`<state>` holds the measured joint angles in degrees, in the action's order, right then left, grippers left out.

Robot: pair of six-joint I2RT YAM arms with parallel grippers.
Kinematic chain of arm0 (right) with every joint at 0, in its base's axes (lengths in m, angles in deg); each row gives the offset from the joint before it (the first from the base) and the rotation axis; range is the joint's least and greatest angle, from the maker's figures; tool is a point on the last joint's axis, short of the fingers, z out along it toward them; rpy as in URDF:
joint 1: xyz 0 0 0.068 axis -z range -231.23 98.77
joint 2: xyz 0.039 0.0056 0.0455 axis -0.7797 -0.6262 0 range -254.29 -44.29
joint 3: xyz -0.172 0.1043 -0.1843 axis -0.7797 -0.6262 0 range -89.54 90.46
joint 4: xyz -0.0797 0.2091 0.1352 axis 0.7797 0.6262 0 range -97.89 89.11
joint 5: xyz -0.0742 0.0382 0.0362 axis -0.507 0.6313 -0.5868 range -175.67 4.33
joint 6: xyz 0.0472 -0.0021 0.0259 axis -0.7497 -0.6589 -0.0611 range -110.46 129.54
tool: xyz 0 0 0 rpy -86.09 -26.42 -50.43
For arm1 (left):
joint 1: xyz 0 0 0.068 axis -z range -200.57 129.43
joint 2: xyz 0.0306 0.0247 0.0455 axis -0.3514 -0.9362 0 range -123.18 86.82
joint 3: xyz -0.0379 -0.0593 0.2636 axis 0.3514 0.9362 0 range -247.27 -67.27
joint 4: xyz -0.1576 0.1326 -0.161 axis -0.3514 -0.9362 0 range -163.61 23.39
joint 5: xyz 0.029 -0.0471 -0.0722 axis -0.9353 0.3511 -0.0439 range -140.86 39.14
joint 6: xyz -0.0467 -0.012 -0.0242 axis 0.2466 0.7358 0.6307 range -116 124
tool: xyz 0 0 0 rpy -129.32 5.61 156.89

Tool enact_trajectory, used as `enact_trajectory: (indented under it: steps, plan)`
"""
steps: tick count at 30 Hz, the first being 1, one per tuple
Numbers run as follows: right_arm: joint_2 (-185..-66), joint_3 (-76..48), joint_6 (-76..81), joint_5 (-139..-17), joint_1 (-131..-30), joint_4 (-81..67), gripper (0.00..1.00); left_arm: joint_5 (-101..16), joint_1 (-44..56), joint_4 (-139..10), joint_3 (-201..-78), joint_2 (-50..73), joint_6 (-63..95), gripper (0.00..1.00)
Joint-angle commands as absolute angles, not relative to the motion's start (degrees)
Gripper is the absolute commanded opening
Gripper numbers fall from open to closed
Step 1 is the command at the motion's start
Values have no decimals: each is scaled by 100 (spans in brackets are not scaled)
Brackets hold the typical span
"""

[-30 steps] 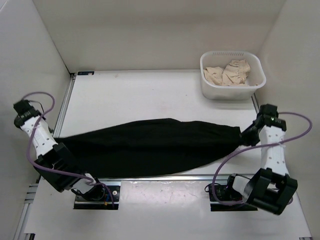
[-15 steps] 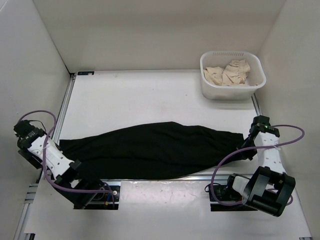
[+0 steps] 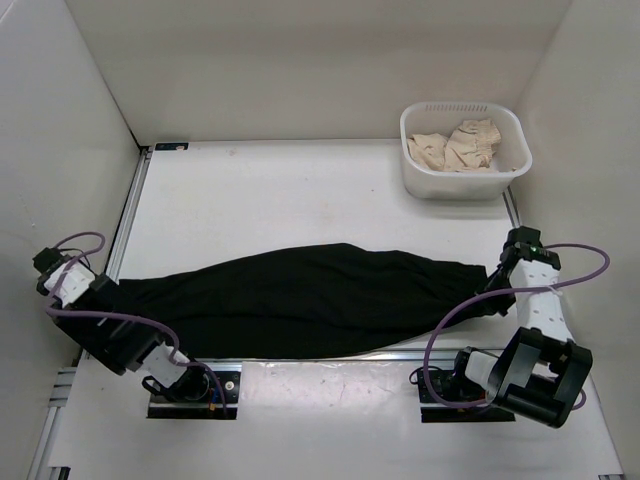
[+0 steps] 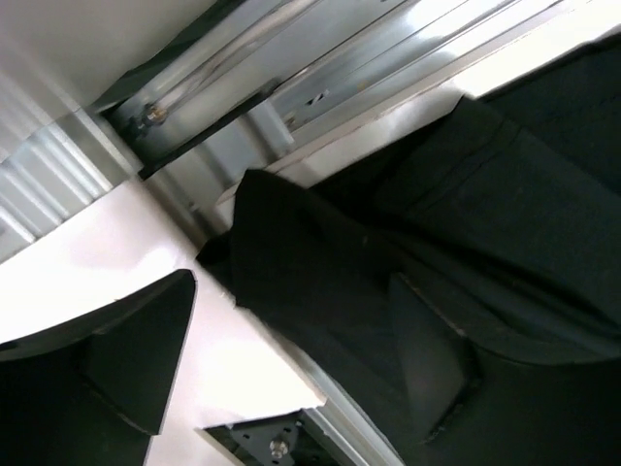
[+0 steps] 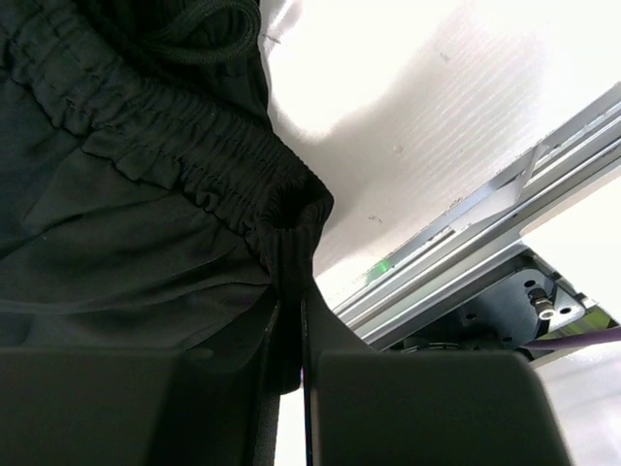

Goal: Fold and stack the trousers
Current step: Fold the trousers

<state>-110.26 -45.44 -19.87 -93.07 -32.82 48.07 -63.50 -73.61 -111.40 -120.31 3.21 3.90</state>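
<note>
Black trousers lie stretched left to right across the near part of the table. Their leg end rests on the table edge at the left, between the wide-apart fingers of my left gripper, which is open and grips nothing. In the left wrist view the cloth lies loose beneath the right-hand finger. My right gripper is shut on the elastic waistband at the right end, with a fold of it pinched between the two fingers.
A white basket at the back right holds crumpled beige clothes. An aluminium rail runs along the near table edge, another along the left side. White walls enclose the table on three sides.
My left gripper has opened and let go of the leg end, and the left arm has dropped back toward the left edge. The trousers have settled onto the table. The right gripper has kept its hold.
</note>
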Motion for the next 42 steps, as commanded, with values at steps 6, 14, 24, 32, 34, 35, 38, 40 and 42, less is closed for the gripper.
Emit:
enact_trajectory:
  steps: [6,14,24,32,34,35,38,40,42]
  plan:
    - [-11354,-3505,-1709,-10061,-3242,4950,0,-5903,-7384,-10888,-12299,-186,400,96]
    - [-11688,-3223,-1657,-10035,-3242,4950,0,-5447,-7384,-11099,-12238,-352,400,97]
    - [-11688,-3241,-1657,-10035,-3242,4950,0,-5226,-7384,-11503,-11983,-731,400,35]
    - [-11688,-3065,-1657,-9869,-3242,5003,0,-5174,-7297,-11750,-13203,190,400,14]
    - [-11688,-3004,-1657,-9807,-3242,5003,0,-5103,-7086,-11829,-13520,367,400,19]
    - [-11688,-3003,-1657,-9754,-3242,5003,0,-5103,-7024,-11829,-13591,516,400,23]
    - [-11688,-2951,-1657,-9701,-3242,5003,0,-5295,-6839,-11881,-13522,570,400,64]
    - [-11688,-3012,-1657,-9701,-3242,5003,0,-5689,-6839,-11881,-13277,421,400,71]
    - [-11636,-3012,-1657,-9701,-3242,5003,0,-5902,-6839,-11881,-13135,54,400,74]
